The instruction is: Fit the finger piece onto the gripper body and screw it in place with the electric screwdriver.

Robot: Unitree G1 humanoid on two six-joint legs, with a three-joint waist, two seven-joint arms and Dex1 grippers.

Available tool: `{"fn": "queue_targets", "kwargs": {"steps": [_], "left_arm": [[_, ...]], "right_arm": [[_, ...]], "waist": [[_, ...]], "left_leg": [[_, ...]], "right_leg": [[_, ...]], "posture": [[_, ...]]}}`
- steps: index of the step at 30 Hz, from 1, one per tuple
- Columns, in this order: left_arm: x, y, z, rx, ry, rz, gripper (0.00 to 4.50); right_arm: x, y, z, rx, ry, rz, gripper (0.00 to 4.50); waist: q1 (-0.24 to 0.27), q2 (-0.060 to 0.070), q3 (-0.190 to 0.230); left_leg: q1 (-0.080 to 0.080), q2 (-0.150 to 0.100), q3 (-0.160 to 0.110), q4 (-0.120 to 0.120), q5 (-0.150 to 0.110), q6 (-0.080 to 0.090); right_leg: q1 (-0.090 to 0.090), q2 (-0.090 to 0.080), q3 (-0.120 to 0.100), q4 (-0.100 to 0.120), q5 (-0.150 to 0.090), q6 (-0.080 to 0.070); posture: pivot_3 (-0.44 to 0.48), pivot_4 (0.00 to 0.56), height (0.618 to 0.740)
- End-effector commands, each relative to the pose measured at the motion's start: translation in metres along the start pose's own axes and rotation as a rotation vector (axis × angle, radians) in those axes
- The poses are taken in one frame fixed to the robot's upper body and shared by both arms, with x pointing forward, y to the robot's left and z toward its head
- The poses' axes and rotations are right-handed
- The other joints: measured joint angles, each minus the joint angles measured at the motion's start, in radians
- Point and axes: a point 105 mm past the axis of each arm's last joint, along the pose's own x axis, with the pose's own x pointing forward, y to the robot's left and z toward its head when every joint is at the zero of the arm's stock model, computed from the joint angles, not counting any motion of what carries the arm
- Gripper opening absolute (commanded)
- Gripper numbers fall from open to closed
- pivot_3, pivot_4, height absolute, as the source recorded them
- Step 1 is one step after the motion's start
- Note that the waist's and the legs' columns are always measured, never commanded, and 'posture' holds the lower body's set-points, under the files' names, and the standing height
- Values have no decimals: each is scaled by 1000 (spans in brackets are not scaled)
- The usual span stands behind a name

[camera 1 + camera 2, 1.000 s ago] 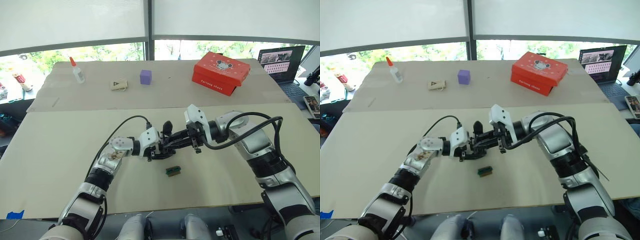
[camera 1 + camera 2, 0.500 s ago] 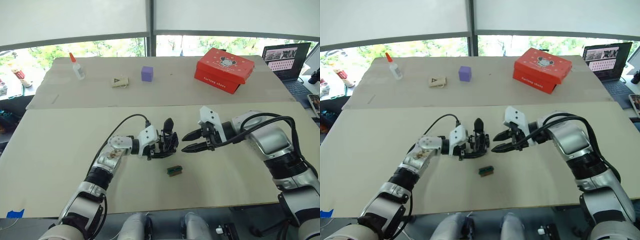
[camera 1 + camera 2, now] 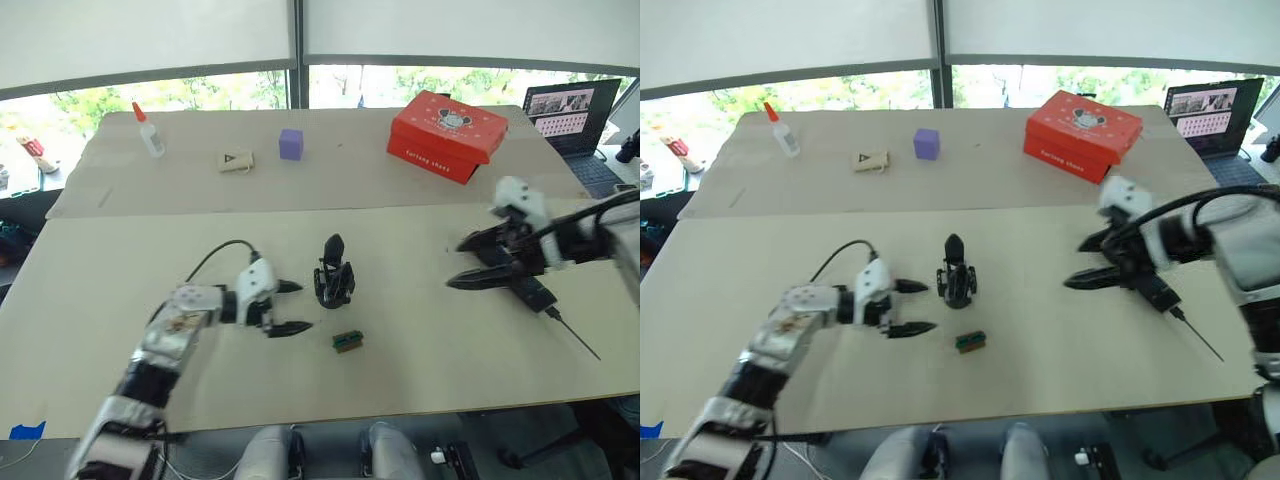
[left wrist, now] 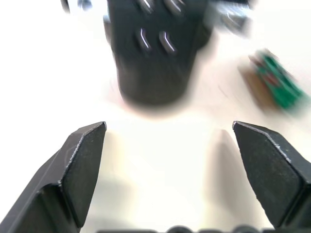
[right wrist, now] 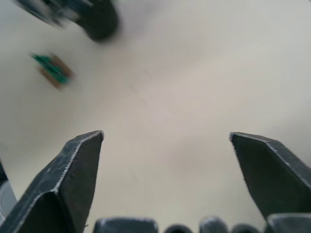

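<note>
Beige board covers the table (image 3: 120, 270) below a row of bright windows. On the far half sit a red box (image 3: 446, 137) with its lid shut, contents unseen, a purple cube (image 3: 291, 144), a glue bottle (image 3: 146, 131) and a small tan packet (image 3: 237, 161); a laptop (image 3: 569, 108) stands at the far right.

Mid-table, the gripper body (image 3: 333, 274) stands alone on its round base, a pointed black finger sticking up. Just near of it lies a small green-and-brown block (image 3: 347, 341). The left gripper (image 3: 288, 307) is moving just left of the gripper body, fingers spread wide and holding nothing. The right gripper (image 3: 466, 262) is moving above the table well to the right, also spread wide and empty. The electric screwdriver (image 3: 548, 304) lies beneath that arm at the right edge, thin bit pointing near-right.
</note>
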Motion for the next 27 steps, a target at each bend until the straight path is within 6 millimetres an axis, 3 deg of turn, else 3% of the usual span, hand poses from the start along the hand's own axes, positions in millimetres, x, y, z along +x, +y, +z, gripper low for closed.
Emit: {"fn": "queue_targets", "kwargs": {"steps": [1,3,6,10,13,23,27], "left_arm": [[-27,-17,43,31,-69,-48,4500],[-37,-26,59,24,-77,-69,4500],[-53,-43,99,67,-112,-118,4500],[-57,-57,133,112,-149,-159,4500],[-59,-64,150,138,-177,-166,4500],[-57,-69,163,161,-203,-162,4500],[-58,-68,165,171,-192,-164,4500]], "right_arm": [[-25,-20,-17,96,73,-98,4485],[-31,-29,-31,157,127,-134,4485],[-33,-48,-59,265,228,-202,4485],[-31,-70,-85,286,339,-283,4485],[-33,-78,-94,310,371,-315,4485],[4,-73,-103,387,339,-208,4485],[8,-73,-106,333,357,-197,3312]], "waist": [[3,2,4],[8,3,6],[9,3,8],[4,4,10],[4,7,13],[2,7,16],[3,5,16]], "left_leg": [[-1,0,0,0,0,0],[-2,0,0,1,0,0],[-2,0,0,2,0,0],[-1,-1,0,3,1,-1],[-1,-2,0,2,1,-2],[-1,-2,0,2,3,-4],[0,-2,-1,3,3,-4]], "right_leg": [[-1,-1,0,0,0,0],[-1,-2,0,0,0,0],[0,-1,0,0,0,0],[1,1,1,0,0,1],[1,2,1,1,-1,1],[2,7,2,1,-1,2],[4,8,2,0,-1,2]], "posture": [[0,150,740],[0,150,740],[0,150,740],[0,150,740],[0,150,740],[0,150,740],[0,150,740]]}}
